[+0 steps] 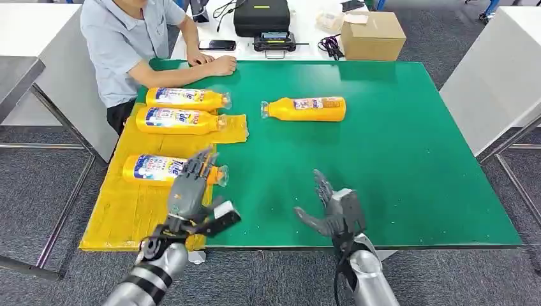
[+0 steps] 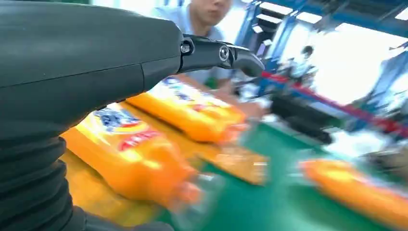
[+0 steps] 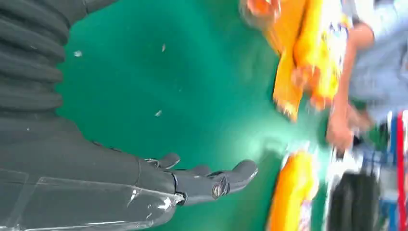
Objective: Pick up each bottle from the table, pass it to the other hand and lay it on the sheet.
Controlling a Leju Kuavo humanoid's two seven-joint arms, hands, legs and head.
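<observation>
Lying on sheet (image 1: 115,213): three bottles (image 1: 182,120).

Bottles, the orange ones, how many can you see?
4. Three lie on the yellow sheet: the far bottle, the middle bottle, and the near bottle partly behind the left robot hand. The fourth bottle lies on the green table.

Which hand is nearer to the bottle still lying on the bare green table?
Right. The right hand hangs open, closer to the bottle; the left hand is farther, over the yellow sheet.
</observation>
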